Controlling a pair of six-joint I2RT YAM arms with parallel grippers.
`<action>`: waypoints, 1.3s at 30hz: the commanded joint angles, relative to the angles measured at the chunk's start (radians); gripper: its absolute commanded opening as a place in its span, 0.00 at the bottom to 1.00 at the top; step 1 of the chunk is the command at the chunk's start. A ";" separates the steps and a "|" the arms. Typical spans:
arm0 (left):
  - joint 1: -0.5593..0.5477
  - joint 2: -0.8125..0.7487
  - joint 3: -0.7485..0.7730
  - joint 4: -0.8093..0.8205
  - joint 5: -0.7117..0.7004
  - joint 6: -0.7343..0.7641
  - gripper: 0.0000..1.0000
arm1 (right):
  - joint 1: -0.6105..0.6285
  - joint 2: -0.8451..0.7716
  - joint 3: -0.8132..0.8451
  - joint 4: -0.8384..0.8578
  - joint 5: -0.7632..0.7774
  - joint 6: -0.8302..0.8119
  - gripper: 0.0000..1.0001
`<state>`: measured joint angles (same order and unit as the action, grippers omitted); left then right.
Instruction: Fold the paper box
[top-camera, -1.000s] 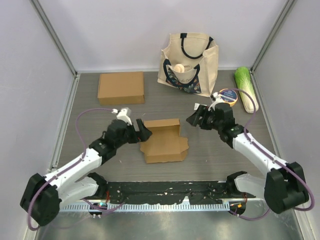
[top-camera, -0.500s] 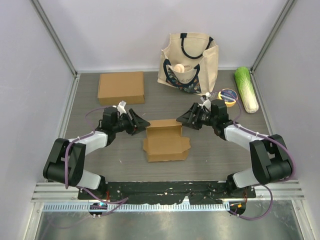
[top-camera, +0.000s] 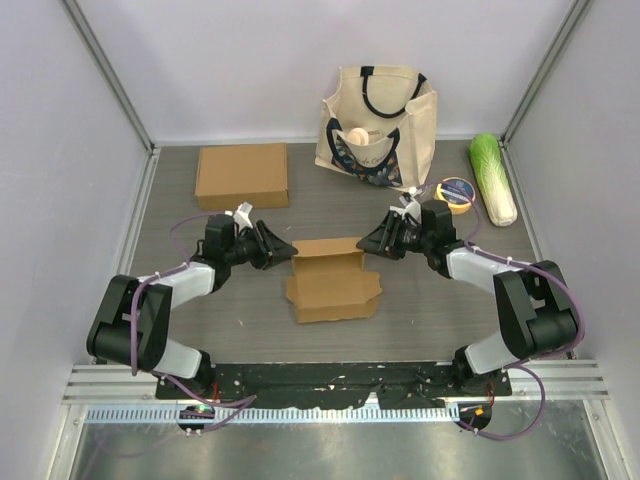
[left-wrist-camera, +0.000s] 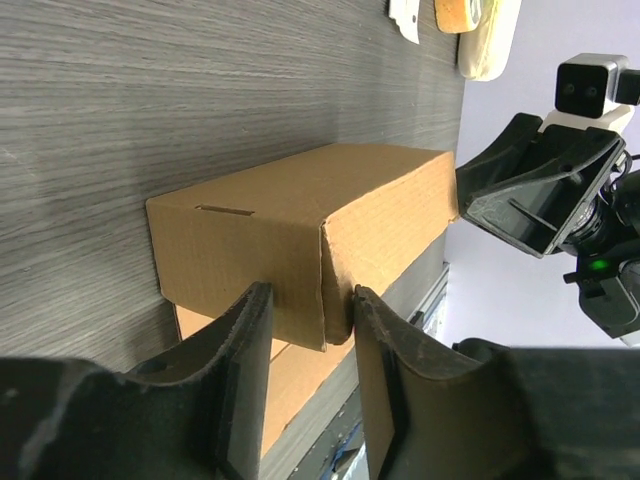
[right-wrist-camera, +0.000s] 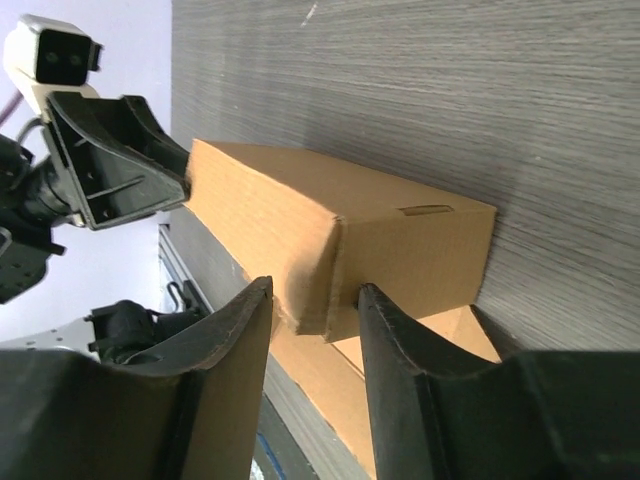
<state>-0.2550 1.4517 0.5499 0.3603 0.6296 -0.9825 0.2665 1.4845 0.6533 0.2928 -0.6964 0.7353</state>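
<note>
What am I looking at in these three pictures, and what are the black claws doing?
A robot's left arm and right arm are bolted to a table. One picture looks down from overhead; the other two come from cameras on the wrists. On the table are a half-folded cardboard box, a flat closed box, a tote bag, a napa cabbage and a round blue-topped container. The left pincer and right pincer each straddle one end of that box's upright wall; whether they pinch it is unclear.

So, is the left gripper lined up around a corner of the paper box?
Yes, the left wrist view shows the paper box's near vertical corner sitting between the left gripper's two fingers.
</note>
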 joint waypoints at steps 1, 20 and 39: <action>-0.004 -0.031 -0.004 -0.043 -0.022 0.059 0.37 | 0.008 0.028 0.034 -0.033 0.017 -0.086 0.44; -0.004 -0.302 0.024 -0.344 -0.224 0.234 0.67 | 0.008 -0.197 0.066 -0.422 0.406 -0.209 0.66; -1.132 0.051 0.515 -0.960 -1.082 0.932 0.75 | -0.070 -0.687 0.135 -0.816 0.833 -0.112 0.70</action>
<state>-1.2675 1.3327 1.0107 -0.4400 -0.2211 -0.2214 0.2173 0.9283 0.7319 -0.5121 0.0490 0.5846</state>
